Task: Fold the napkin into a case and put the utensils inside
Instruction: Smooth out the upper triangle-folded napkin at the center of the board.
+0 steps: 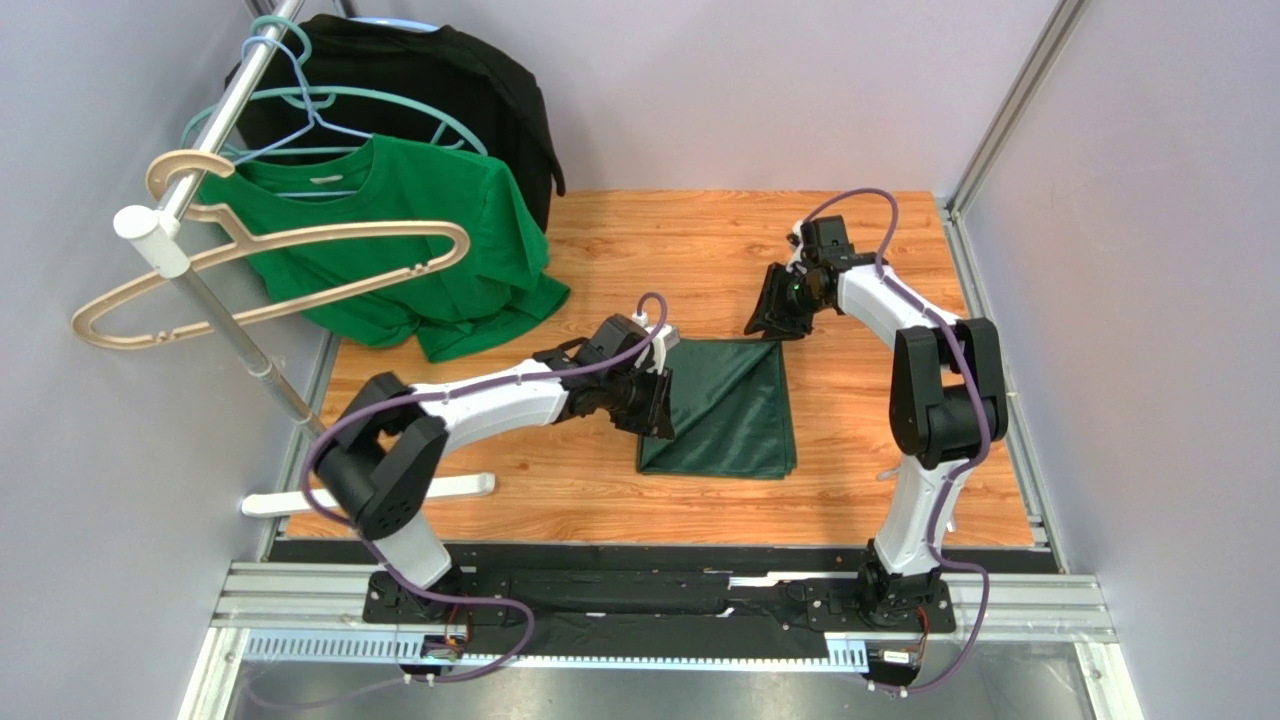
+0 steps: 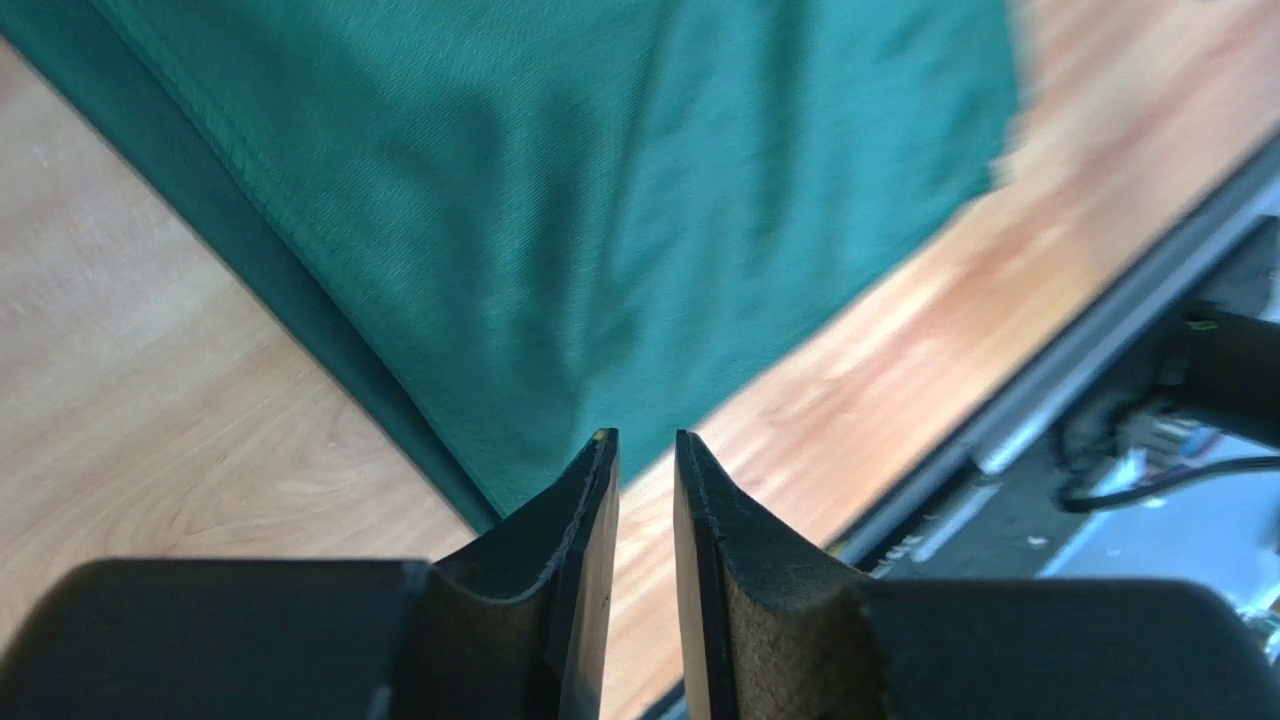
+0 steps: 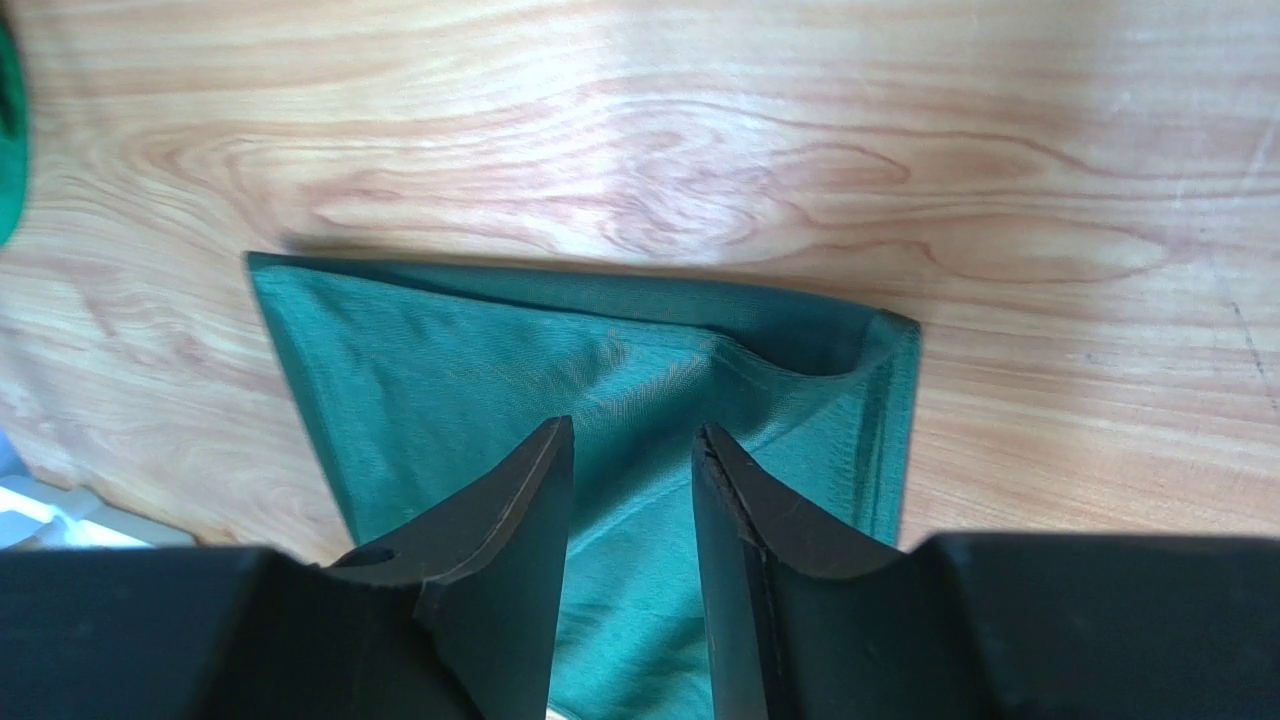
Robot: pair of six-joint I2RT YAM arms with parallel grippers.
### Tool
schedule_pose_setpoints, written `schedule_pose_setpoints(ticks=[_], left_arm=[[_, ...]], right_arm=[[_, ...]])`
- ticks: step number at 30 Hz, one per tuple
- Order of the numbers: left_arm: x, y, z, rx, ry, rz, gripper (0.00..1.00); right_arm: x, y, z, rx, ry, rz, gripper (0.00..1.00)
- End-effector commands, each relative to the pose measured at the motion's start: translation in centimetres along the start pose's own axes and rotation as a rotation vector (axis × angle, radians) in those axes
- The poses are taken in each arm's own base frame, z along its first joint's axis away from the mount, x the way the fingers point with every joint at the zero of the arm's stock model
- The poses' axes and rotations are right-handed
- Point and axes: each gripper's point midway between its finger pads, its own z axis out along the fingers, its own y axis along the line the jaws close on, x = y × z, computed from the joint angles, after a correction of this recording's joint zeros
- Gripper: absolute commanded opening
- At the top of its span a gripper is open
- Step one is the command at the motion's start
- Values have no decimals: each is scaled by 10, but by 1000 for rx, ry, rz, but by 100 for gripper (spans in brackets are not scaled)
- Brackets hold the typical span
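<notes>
The napkin (image 1: 726, 408) lies flat near the middle of the wooden table (image 1: 842, 255), folded into a rough square with a diagonal crease running across its top layer. In the overhead view the left gripper (image 1: 658, 408) sits low at the cloth's left edge, while the right gripper (image 1: 769, 321) hangs just beyond the cloth's far right corner, clear of it. To the far left a green T-shirt (image 1: 421, 240) and a black garment (image 1: 451, 83) hang from a rail (image 1: 211, 143), with a tan hanger (image 1: 256, 278) in front of them, all well apart from the cloth. In the left wrist view the left arm's fingers (image 2: 586, 585) stand only slightly apart, with a narrow gap and nothing caught between them. The dark green cloth spreads out beyond the tips, and one of its corners lies just beside the left tip; whether it touches cannot be told. In the right wrist view the right arm's fingers (image 3: 504, 570) stand wider apart and hold nothing. The folded cloth lies on the wood under and beyond them, its far edge straight, and at its right corner the layers gape open a little.
</notes>
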Motion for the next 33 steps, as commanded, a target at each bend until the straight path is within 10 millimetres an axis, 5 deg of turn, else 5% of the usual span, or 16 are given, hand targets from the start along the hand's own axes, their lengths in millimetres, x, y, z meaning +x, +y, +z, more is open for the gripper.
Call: schedule_pose_setpoints(ticks=[1,5,9,12,15,17,19,21,26,29,33], left_arm=[[36,29,22,-48,86,-37,28],[64,41,21,-81,101,-54,27],[67,26,14,-55,89,-22,28],[45,9,-8,-20,17,-23,38],[9,-5,-38,12,-84,-27,58],[-21,-6,-56,2,-162,-43,70],[-44,19,-67,-70,-201,-105,77],[-67,33,-69,-100,-215,-146,77],[-121,63,-58,-212,-265,-124,73],[-140,70,-37,-223,-273,-107,72],[-151,84,-10,-252,-265,-107,69]], right_arm=[[-1,-20,16,57,-6,-22,38],[-5,-28,32,67,-9,-58,37],[-9,-30,40,66,5,-92,37],[-7,-21,27,46,-7,-95,39],[-12,-7,-2,53,-68,-129,51],[-13,4,-20,57,-92,-143,57],[-9,16,-29,58,-96,-151,63],[0,24,-39,75,-91,-154,77],[52,44,-38,55,-41,-130,77],[85,54,-39,15,-17,-167,68],[125,64,-39,-78,36,-164,42]])
